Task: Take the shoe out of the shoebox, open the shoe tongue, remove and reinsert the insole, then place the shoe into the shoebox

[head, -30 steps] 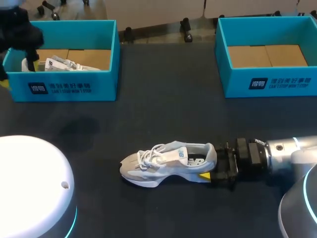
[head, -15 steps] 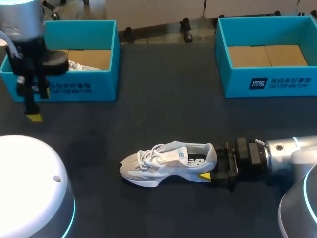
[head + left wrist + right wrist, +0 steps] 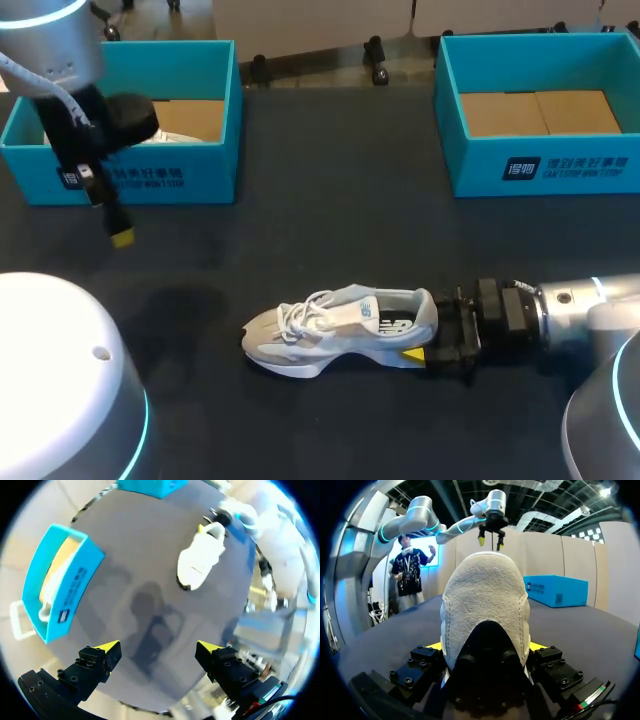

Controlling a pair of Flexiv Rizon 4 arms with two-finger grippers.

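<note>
A grey-white sneaker lies on its sole on the dark table, toe to the left. My right gripper is shut on its heel; in the right wrist view the heel fills the gap between the yellow-tipped fingers. My left gripper hangs open and holds nothing in front of the left shoebox, well apart from the shoe. From the left wrist view its gripper looks down on the bare table, with the sneaker far ahead.
The left shoebox stands at the back left with something white inside. A second blue shoebox stands at the back right, showing only its cardboard floor. White robot bases fill both near corners.
My left arm has swung out from over the left shoebox, down and to the right over the table in front of it. The right gripper and the shoe have not moved.
</note>
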